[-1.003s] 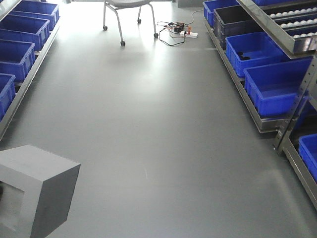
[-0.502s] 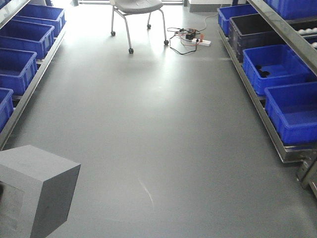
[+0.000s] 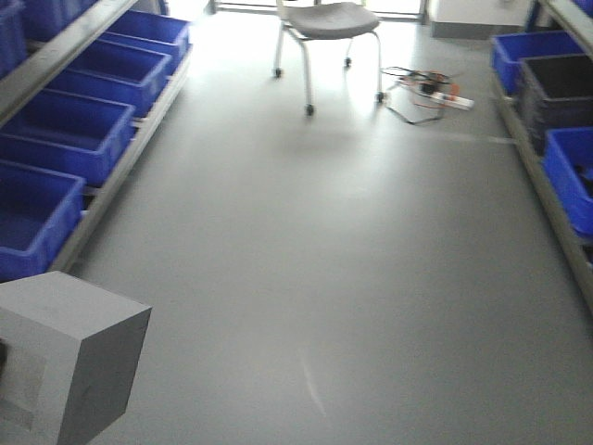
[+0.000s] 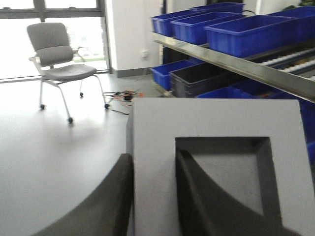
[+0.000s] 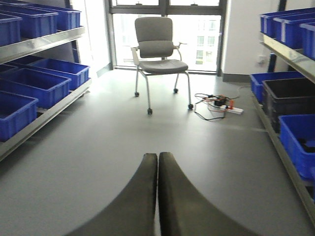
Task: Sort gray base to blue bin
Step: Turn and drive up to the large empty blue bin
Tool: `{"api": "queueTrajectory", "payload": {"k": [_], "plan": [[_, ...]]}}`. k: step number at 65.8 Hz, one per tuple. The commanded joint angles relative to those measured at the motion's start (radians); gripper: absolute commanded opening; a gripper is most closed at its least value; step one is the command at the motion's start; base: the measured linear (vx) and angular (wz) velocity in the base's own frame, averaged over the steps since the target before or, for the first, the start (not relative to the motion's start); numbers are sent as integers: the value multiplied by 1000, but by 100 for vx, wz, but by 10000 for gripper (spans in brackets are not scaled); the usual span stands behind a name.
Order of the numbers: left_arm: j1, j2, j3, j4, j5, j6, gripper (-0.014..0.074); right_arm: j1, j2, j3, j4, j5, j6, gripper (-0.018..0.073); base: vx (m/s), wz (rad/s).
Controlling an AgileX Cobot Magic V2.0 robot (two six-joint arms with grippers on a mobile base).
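Left gripper (image 4: 152, 156): pinching one wall of the gray base (image 4: 216, 118), with one finger in the recess and one outside.
Right gripper (image 5: 157, 157): fingers pressed together, holding nothing.
Gray base, place: carried low left in the front view, above the floor (image 3: 352, 278).
Facing: the recessed face is turned back toward the left gripper. The block is cube-like, with no clear long axis.
Step in hand: hold the pinch firm and release only when squarely over the bin.
Blue bin (image 3: 42, 250): near, ahead-left, on the low surface (image 3: 104, 190).
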Motion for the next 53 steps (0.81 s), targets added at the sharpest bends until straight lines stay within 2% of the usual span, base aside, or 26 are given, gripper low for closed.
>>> {"api": "queueTrajectory", "payload": {"k": [1,11,53], "plan": [[-6,6,-30,-10,-112,-9,-6,-3,-12,15,-6,-74,-6,-9,29,52],[-6,6,-30,-10,-112,-9,-6,-3,-12,15,-6,-74,-6,-9,26,73],[-6,6,-30,-10,-112,-9,-6,-3,-12,15,-6,-74,-6,-9,20,97]]}}
